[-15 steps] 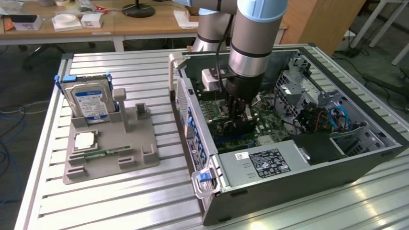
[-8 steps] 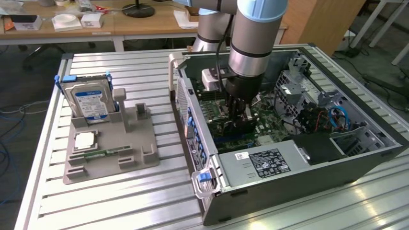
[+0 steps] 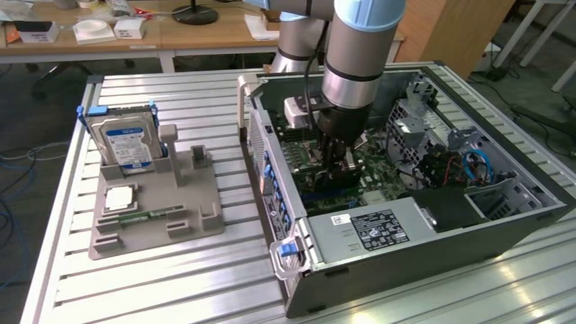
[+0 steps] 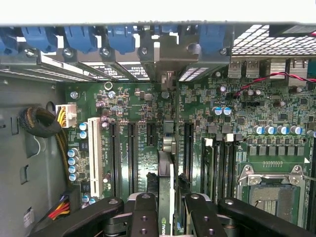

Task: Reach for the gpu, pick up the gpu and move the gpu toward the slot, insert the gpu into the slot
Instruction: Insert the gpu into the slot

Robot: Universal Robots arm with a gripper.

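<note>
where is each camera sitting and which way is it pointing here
Exterior view: off the arm, raised above the slatted table, looking down at the open computer case and the grey fixture with the hard drive; the robot arm reaches into the case.
Wrist view: on the wrist, looking along the end effector at the green motherboard; its black fingers grip the gpu edge-on over the slot.
Shared: end effector, motherboard.
</note>
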